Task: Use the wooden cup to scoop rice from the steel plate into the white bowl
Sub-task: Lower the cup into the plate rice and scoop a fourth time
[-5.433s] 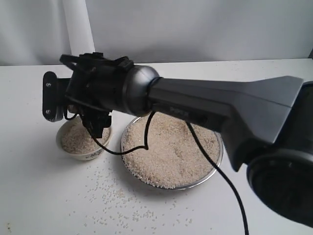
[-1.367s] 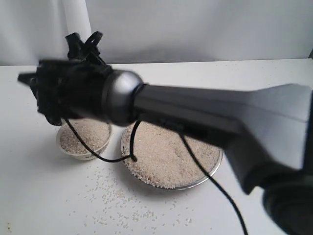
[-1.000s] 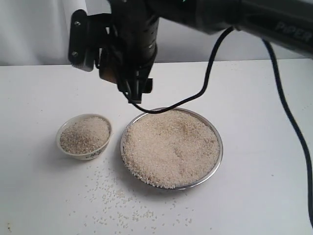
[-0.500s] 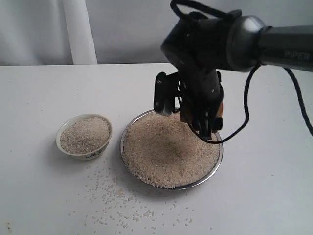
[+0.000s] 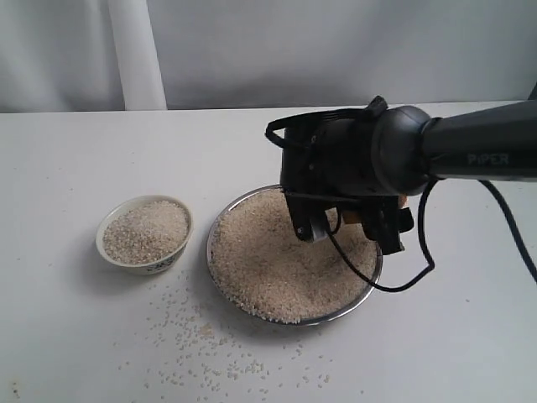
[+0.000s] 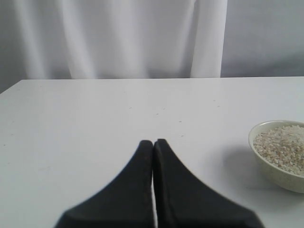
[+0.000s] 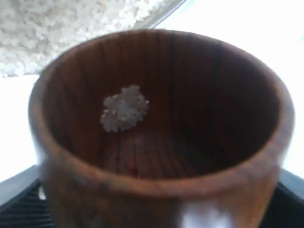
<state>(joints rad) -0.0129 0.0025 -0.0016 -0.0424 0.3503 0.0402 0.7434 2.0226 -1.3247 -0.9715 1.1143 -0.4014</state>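
The steel plate (image 5: 340,316) sits mid-table, heaped with rice (image 5: 268,264). Left of it stands the white bowl (image 5: 144,262), filled with rice; it also shows in the left wrist view as the bowl (image 6: 278,175). My right gripper (image 5: 373,220) hangs low over the plate's far right part, shut on the wooden cup (image 7: 156,190). The cup's mouth faces the wrist camera, and a small clump of rice (image 7: 124,114) sticks to its inner wall. Only a brown sliver of the cup (image 5: 402,200) shows behind the wrist. My left gripper (image 6: 153,142) is shut and holds nothing, over bare table.
Loose grains (image 5: 201,336) lie scattered on the white table in front of the bowl and plate. A black cable (image 5: 411,273) loops from the right wrist over the plate's right rim. A white curtain (image 5: 138,50) hangs behind the table.
My right arm has swung from above the bowl rightward across the table and come down over the far right part of the plate, still holding the cup.
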